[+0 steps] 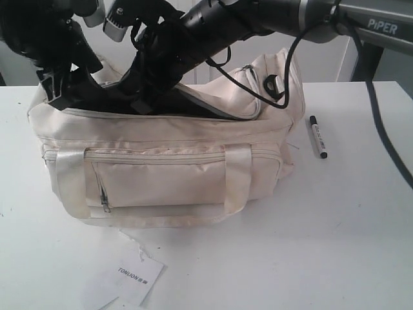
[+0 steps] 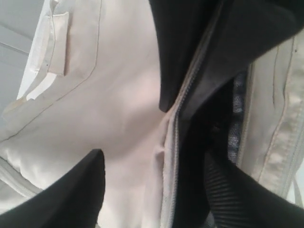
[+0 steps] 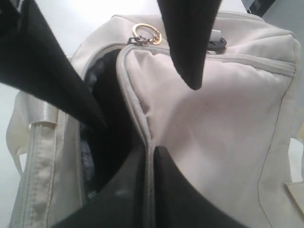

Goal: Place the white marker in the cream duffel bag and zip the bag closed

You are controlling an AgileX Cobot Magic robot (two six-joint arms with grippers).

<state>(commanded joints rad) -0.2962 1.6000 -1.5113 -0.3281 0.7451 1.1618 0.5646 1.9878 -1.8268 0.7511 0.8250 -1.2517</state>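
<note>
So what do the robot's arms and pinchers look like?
Both arms are mostly black. The right arm has a grey part with "PiPER" in white letters, and a black cable hanging off it. The fingers are flat, black and pointy. The left arm has a small white-grey part.

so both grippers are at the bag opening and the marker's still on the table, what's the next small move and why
Probably lift the right gripper clear of the flap and swing it toward the white marker. The marker lies on the table to the right of the cream duffel bag, untouched, while the bag's top already gapes open, showing its dark lining. The left gripper sits at the flap edge and could keep it open.
</note>
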